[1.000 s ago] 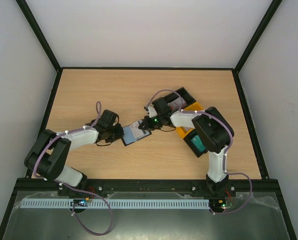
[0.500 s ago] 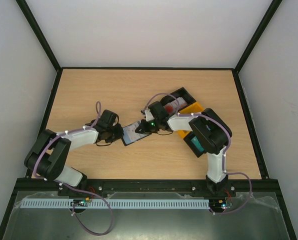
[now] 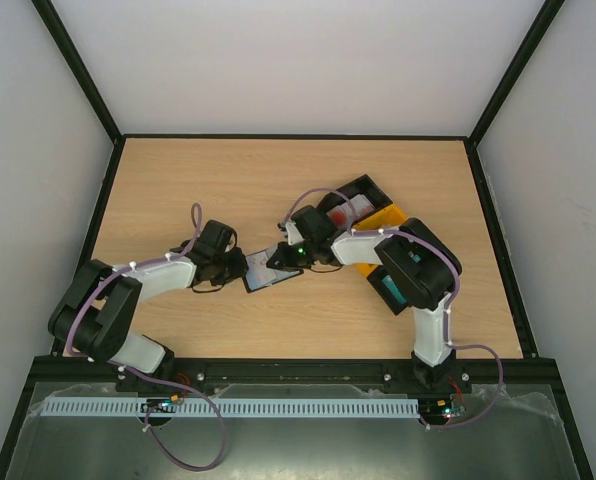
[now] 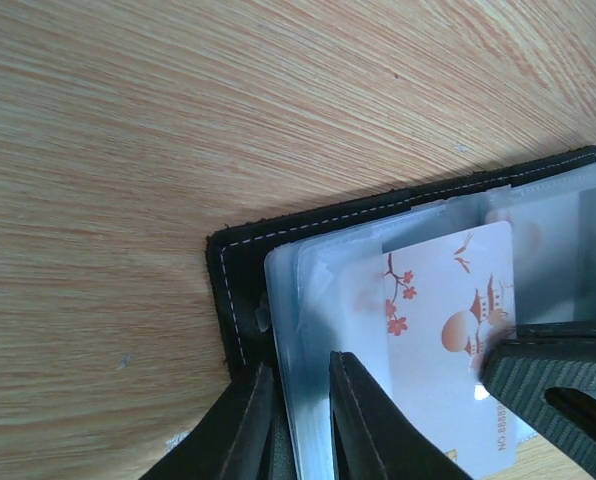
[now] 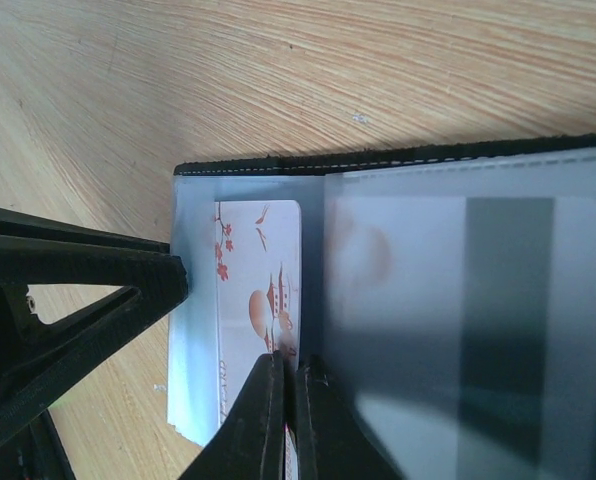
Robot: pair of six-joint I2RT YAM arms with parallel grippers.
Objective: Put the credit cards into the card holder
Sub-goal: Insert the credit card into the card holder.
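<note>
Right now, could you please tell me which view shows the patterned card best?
Left wrist: the card shows most of its face, blossoms and print, against the holder. Right wrist shows only a strip, the rest behind a frosted sleeve. Top external shows just a pale patch.

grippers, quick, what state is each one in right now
left gripper: slightly open at the card holder, fingers around its clear sleeves
right gripper: shut on a card

Black card holder (image 4: 224, 300) open flat; red-and-white credit card (image 4: 443, 310) lying among its clear sleeves.
</note>
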